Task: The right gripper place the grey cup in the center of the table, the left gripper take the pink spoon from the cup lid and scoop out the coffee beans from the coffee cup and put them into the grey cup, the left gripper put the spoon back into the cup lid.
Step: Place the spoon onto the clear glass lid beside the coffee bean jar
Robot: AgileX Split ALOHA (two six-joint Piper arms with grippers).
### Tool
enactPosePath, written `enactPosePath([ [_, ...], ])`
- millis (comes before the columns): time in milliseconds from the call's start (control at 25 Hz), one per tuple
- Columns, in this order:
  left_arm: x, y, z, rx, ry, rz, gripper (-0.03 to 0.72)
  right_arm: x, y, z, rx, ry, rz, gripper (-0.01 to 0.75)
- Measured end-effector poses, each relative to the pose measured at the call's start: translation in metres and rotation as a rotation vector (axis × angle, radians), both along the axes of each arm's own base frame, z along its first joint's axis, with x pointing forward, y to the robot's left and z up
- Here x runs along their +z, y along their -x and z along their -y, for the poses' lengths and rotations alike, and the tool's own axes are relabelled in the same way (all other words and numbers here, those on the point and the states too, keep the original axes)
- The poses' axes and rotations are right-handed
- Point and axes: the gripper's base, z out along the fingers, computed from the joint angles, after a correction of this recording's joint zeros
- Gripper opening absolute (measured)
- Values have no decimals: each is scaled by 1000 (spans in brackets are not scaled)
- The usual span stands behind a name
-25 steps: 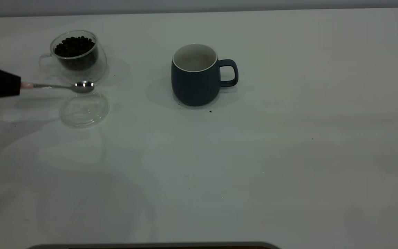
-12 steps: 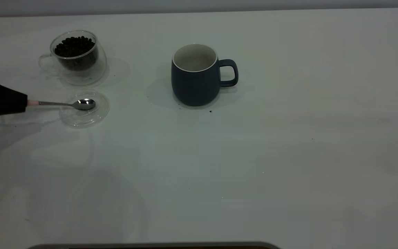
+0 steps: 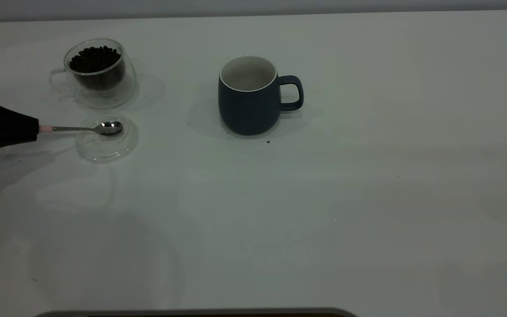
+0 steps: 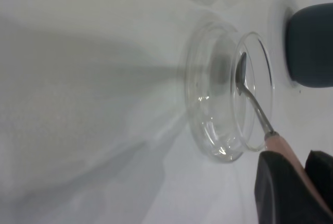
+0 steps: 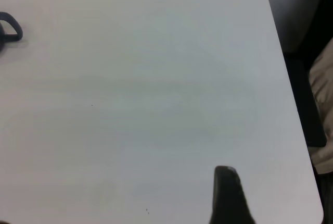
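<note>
We log the left gripper [image 3: 33, 128] at the left edge of the table [image 3: 368, 198], well to the left of the grey cup [image 3: 248, 102]. Its black fingers [image 4: 278, 187] are clamped on the pale pink handle of the pink spoon [image 3: 90, 128]; only a short stub of pink shows past the fingertips. In the left wrist view we see the handle pinched between the two dark pads, with the metal stem running out from them.

The spoon lies nearly level, its stem reaching from the gripper toward the grey cup. Its shiny bowl sits over the cup lid [image 3: 107, 139], on the side of the lid nearer the coffee cup [image 3: 99, 72]. We cannot tell whether the bowl touches the glass. The spoon bowl looks empty.

The cup lid lies flat on the table, left of the grey cup and just beside the coffee cup, apart from it. The coffee cup stands upright, holding the coffee beans [image 3: 94, 59] heaped close to its rim.

The grey cup stands upright near the table's middle, handle pointing away from the coffee cup. We see only its white inside; no beans show from this angle.

The right gripper [image 5: 227, 193] shows only one dark finger in the right wrist view, far to the grey cup's handle side, over bare table; its fingers are well apart.
</note>
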Motion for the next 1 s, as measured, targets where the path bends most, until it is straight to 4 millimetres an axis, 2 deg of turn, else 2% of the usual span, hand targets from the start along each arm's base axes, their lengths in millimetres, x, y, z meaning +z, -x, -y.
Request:
enactPosePath([
  [280,-1,0,0,9,8,-17,143,0,0,0,0,0,0,508],
  [560,-1,0,0,24,20,-40,312,0,0,0,0,0,0,508],
  [840,-2,-3,-3,89,10,-60,383,0,0,0,0,0,0,508],
  [1000,-3,-4,-3,102,6,-68,462,0,0,0,0,0,0,508],
])
